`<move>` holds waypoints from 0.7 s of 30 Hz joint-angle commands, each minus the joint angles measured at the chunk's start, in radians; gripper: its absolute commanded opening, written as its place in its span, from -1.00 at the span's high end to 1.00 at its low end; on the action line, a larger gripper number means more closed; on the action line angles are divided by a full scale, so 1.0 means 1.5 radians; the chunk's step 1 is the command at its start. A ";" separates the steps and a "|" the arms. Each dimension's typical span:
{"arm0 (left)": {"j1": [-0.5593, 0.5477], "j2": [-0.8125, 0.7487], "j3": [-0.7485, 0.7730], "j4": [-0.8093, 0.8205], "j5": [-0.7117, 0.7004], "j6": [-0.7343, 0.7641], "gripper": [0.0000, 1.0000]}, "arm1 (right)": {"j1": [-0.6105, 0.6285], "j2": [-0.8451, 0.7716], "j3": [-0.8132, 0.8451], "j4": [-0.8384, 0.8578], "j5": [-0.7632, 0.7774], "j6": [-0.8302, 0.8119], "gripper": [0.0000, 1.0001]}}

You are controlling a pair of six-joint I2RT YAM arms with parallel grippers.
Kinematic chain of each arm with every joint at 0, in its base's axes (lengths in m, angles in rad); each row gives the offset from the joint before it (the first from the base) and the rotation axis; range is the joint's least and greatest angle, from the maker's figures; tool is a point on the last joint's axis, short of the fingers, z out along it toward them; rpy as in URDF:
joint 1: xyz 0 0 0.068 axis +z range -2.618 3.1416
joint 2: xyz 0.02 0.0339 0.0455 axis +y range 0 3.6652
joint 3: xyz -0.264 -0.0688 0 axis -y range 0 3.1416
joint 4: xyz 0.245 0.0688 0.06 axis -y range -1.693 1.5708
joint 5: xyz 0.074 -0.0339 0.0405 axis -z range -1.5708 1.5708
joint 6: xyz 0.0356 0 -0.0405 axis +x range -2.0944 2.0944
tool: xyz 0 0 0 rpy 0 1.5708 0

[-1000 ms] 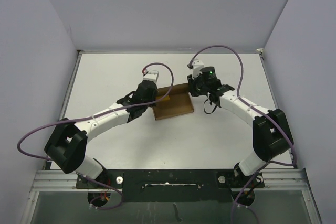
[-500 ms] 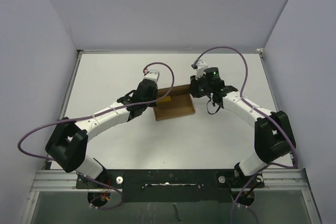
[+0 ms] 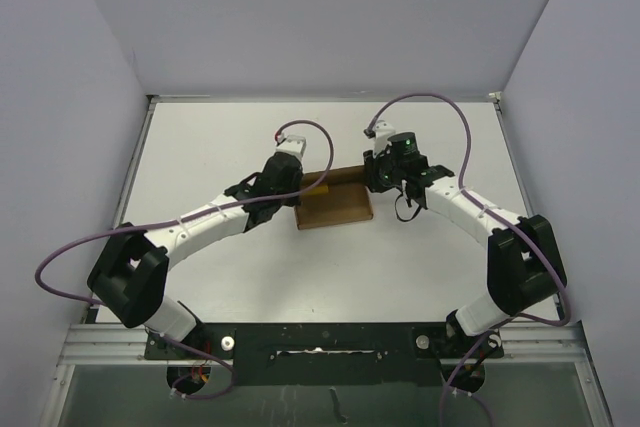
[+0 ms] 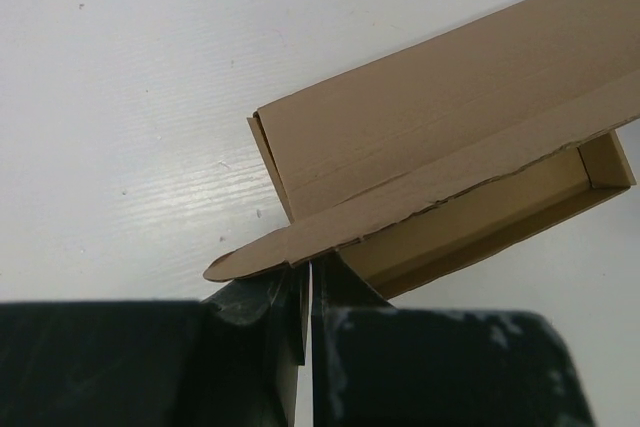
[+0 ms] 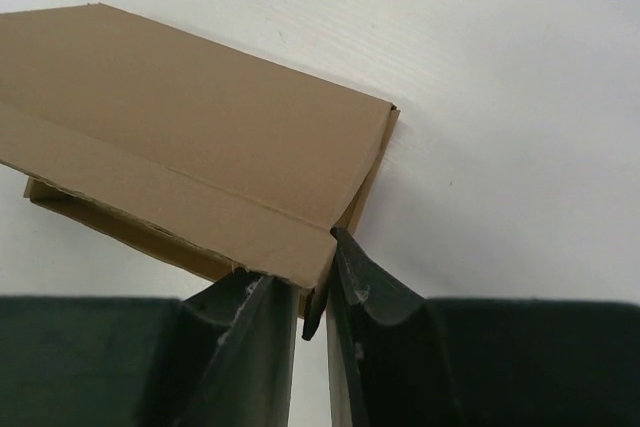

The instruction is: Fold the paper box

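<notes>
The paper box (image 3: 335, 205) sits in the middle of the top view, light, bendy and easy to crush, so its thin flap edges look best to hold, where the left gripper (image 4: 307, 285) and right gripper (image 5: 312, 292) both pinch it.

Brown cardboard paper box (image 3: 340, 209) rests on the white table (image 3: 200, 147), a shallow tray with lid flap half-lowered

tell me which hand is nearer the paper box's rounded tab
Left. The left hand pinches the paper box beside that tab; the right hand grips its opposite end.
</notes>
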 commanded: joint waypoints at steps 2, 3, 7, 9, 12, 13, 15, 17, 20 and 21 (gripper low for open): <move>-0.035 0.002 -0.005 0.071 0.080 -0.026 1.00 | 0.031 -0.010 -0.014 -0.061 -0.035 -0.023 0.66; -0.036 0.001 -0.008 0.072 0.079 -0.028 1.00 | 0.031 -0.011 -0.017 -0.061 -0.032 -0.026 0.66; -0.038 -0.003 -0.017 0.074 0.076 -0.030 1.00 | 0.031 -0.015 -0.039 -0.067 -0.032 -0.040 0.65; -0.038 -0.004 -0.017 0.075 0.076 -0.028 1.00 | 0.031 -0.018 -0.048 -0.070 -0.032 -0.045 0.65; -0.038 0.000 -0.010 0.075 0.078 -0.022 1.00 | 0.029 -0.024 -0.058 -0.062 -0.039 -0.047 0.64; -0.038 0.002 -0.007 0.074 0.079 -0.021 1.00 | 0.028 -0.024 -0.056 -0.063 -0.042 -0.048 0.64; -0.038 0.004 0.000 0.070 0.079 -0.014 1.00 | 0.028 -0.027 -0.050 -0.062 -0.048 -0.053 0.62; -0.037 0.005 0.008 0.062 0.075 -0.010 1.00 | 0.028 -0.035 -0.042 -0.065 -0.055 -0.068 0.47; -0.035 0.003 0.017 0.046 0.065 -0.007 1.00 | 0.021 -0.060 -0.030 -0.070 -0.064 -0.108 0.19; -0.033 0.003 0.020 0.040 0.063 -0.007 1.00 | 0.014 -0.071 -0.030 -0.071 -0.071 -0.119 0.10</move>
